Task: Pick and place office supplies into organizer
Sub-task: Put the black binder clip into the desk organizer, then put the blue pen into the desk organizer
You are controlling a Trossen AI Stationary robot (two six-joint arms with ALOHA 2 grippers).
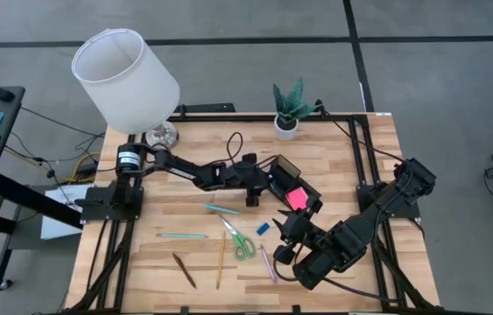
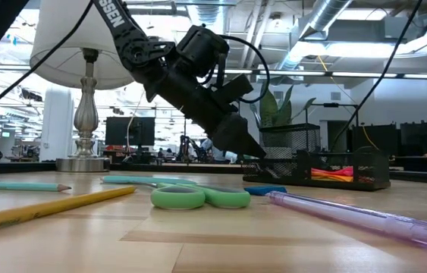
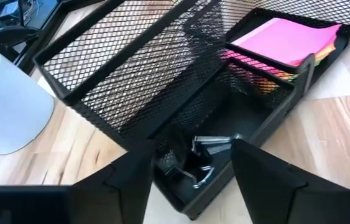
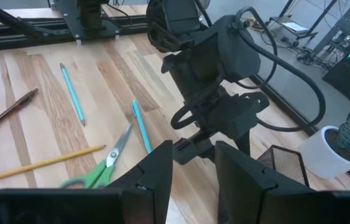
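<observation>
Wooden desk (image 1: 334,166), viewed from above, with both arms over it.

Organizer (image 1: 295,188): black mesh desk tray, right of centre on the desk, near the potted plant (image 1: 288,109). Contents: pink sticky-note pad (image 1: 297,199) in one compartment; small black binder clip (image 3: 194,160) with silver handles lying in the low front compartment.

Left claw (image 3: 190,180): poised over the organizer's front compartment, fingers spread, nothing between them; the clip lies loose just below.

Right claw (image 4: 193,171): near the front right of the desk, aimed toward the left arm, fingers apart with a narrow gap, holding nothing.

Loose supplies on the desk, left of and in front of the organizer:
- green-handled scissors (image 1: 240,241), centre front;
- blue eraser (image 1: 263,228), just beside the scissors, toward the organizer;
- teal pen (image 1: 221,209), behind the scissors;
- teal pencil (image 1: 182,235), farther left;
- yellow pencil (image 1: 221,261), left of the scissors;
- brown pen (image 1: 184,270), front left;
- purple pen (image 1: 268,262), close to the right claw.

Other: table lamp (image 1: 128,83) with white shade, back left corner.
</observation>
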